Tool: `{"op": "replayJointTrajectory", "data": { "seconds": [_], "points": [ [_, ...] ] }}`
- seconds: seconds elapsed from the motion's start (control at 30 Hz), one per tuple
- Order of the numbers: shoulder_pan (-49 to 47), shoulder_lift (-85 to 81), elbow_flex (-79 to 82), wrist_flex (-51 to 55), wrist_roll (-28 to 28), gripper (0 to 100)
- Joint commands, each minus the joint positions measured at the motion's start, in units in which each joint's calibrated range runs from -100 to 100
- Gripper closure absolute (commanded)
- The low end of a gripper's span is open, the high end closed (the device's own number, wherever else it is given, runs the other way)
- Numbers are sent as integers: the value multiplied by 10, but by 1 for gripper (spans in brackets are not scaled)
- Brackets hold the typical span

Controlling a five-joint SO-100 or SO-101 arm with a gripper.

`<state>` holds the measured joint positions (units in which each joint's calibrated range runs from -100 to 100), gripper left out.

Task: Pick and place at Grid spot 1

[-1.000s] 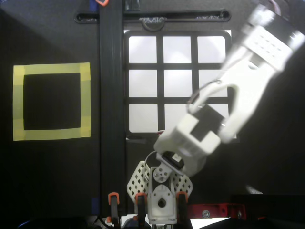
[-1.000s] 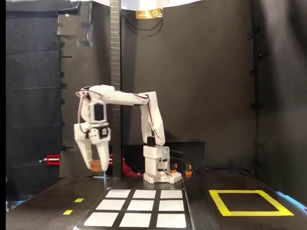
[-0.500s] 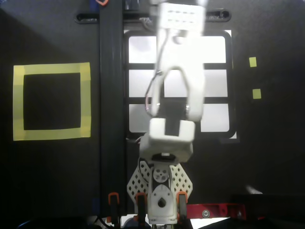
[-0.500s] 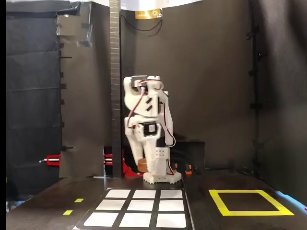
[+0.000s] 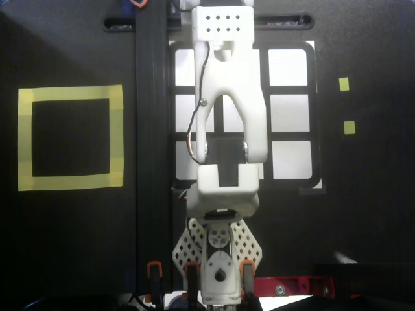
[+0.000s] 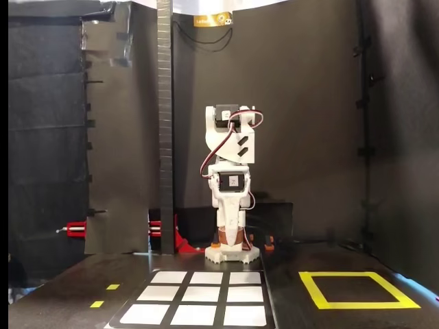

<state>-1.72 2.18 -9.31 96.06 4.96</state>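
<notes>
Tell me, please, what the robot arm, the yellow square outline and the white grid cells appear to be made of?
The arm looks like matte white printed plastic: blocky shells with perforated plates. The yellow square appears to be tape: overlapping strips show at its corners. The grid cells look like smooth white sheet or a lit panel behind a black frame; which cannot be told.

Grid spot 1 (image 5: 184, 66), white corner cell with 1 rounded corner, partly under the arm

A small robot test booth: black cloth walls (image 6: 302, 137) enclose a dark table (image 6: 62, 291) marked with a white grid (image 6: 199, 306), a yellow tape square (image 5: 70, 138), and clamps (image 5: 154, 272) at its edge.
</notes>
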Motion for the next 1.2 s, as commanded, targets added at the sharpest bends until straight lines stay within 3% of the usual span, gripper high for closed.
{"op": "replayJointTrajectory", "data": {
  "seconds": [0.0, 0.2, 0.37, 0.87, 1.03, 1.17],
  "points": [
    [-19, -6, -6, -27, -7, 85],
    [-32, 111, 12, -115, -16, 85],
    [-46, 112, 167, -259, -16, 85],
    [-45, 153, 170, -303, -6, 85],
    [-42, 149, 169, -295, 0, 68],
    [-43, 143, 169, -290, 1, 67]
  ]
}}
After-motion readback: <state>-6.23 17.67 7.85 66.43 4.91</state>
